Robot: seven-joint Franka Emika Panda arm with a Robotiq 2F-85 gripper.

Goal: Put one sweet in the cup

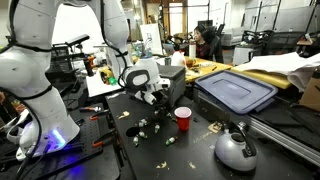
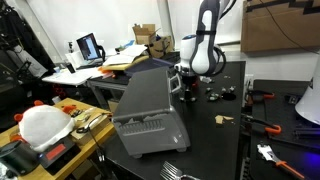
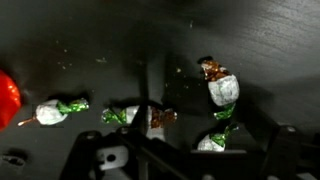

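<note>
Fingers [image 3: 100, 158] spread, holding nothing, above tabletop [image 3: 260, 40] | sweets [image 3: 220, 90] lie bunched | risk: closing grabs two at once, or slick wrapper slips short of cup [image 3: 8, 95]

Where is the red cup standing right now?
In an exterior view the red cup stands upright on the dark table, between the scattered sweets and the silver kettle, in front of the blue-lidded bin.

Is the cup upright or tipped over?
Upright: in an exterior view the red cup stands on its base, pale mouth facing up.
</note>
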